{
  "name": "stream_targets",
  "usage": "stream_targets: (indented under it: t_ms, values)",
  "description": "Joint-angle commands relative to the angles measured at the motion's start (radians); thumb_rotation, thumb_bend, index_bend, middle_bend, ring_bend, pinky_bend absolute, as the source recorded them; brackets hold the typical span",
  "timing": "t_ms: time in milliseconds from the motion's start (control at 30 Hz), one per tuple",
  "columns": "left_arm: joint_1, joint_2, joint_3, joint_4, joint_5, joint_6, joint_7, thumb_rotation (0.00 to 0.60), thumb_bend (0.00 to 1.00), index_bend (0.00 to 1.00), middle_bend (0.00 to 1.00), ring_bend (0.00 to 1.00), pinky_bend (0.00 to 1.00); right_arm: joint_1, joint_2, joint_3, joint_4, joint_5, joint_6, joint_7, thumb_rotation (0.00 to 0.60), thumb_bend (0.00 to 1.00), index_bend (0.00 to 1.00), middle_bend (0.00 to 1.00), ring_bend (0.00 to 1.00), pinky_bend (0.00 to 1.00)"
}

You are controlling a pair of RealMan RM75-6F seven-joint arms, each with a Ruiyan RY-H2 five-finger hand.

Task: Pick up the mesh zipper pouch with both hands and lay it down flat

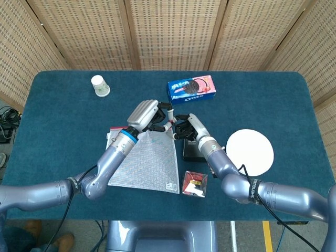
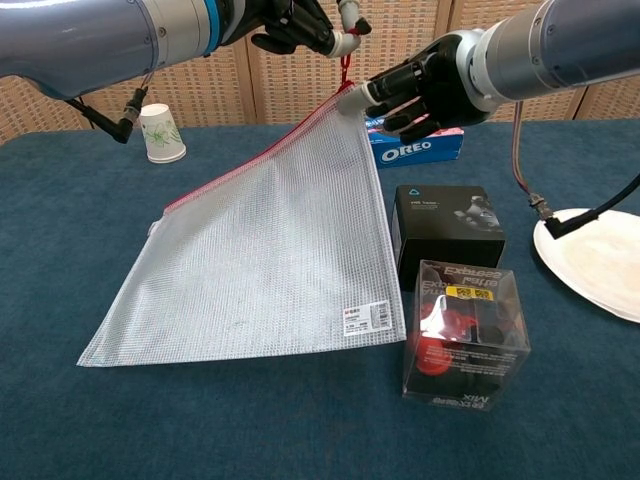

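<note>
While the mesh zipper pouch (image 2: pixel 265 250) stands tilted near the middle of the surface (image 1: pixel 63 115), we see its far right corner raised and its near edge and left corner resting on the blue cloth. We note that the left robot hand (image 2: pixel 300 25) pinches the red zipper pull (image 2: pixel 347 68) at that raised corner, fingers curled around it. The right robot hand (image 2: pixel 420 85) sits just beside the same corner, its extended fingertips (image 2: pixel 358 96) touching or nearly touching the pouch's top edge; we cannot tell whether it actually holds the mesh. The red zipper edge runs down from the raised corner toward the far left.

Just right of the pouch we count one black box (image 2: pixel 447 228), and in front of it one clear cube package (image 2: pixel 466 335) with a red item inside; both stand close to the pouch's right edge, the cube nearly touching the near right corner. One blue cookie box (image 1: pixel 192 89) lies at the far side, behind the right robot hand. One white plate (image 1: pixel 251 152) rests to the right, apart from the boxes. One paper cup (image 1: pixel 100 85) stands at the far left, well apart from everything else.

Open cloth extends left of the pouch and along the near left of the surface; the right side is crowded.
</note>
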Motion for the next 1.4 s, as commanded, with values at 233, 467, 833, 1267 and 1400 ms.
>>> stream_targets:
  t_ms: [233, 467, 833, 1267, 1400]
  values:
    - [0.003, 0.0, 0.002, 0.001, 0.008, 0.002, -0.012, 0.6, 0.72, 0.68, 1.0, 0.99, 1.0, -0.013, -0.007, 0.017, -0.009, 0.01, 0.012, -0.03, 0.6, 0.5, 0.55, 0.88, 0.86, 1.0]
    - [0.005, 0.003, 0.003, -0.001, 0.005, -0.003, -0.022, 0.6, 0.72, 0.68, 1.0, 0.99, 1.0, -0.024, -0.012, 0.025, -0.009, 0.011, 0.012, -0.045, 0.6, 0.64, 0.58, 0.88, 0.86, 1.0]
    - [0.005, -0.001, 0.004, 0.012, 0.002, -0.005, -0.03, 0.6, 0.76, 0.74, 1.0, 0.99, 1.0, -0.046, -0.017, 0.038, -0.016, -0.009, 0.006, -0.058, 0.6, 0.83, 0.7, 0.91, 0.87, 1.0]
    - [0.004, -0.016, 0.014, 0.036, -0.007, 0.005, -0.013, 0.6, 0.9, 0.9, 1.0, 0.99, 1.0, -0.097, -0.019, 0.073, -0.042, -0.08, 0.01, -0.03, 0.6, 0.83, 0.71, 0.91, 0.87, 1.0]
    - [0.004, -0.021, 0.015, 0.041, -0.005, 0.015, -0.004, 0.6, 0.97, 0.9, 1.0, 0.99, 1.0, -0.111, -0.014, 0.086, -0.048, -0.097, 0.006, -0.018, 0.6, 0.83, 0.72, 0.91, 0.87, 1.0]
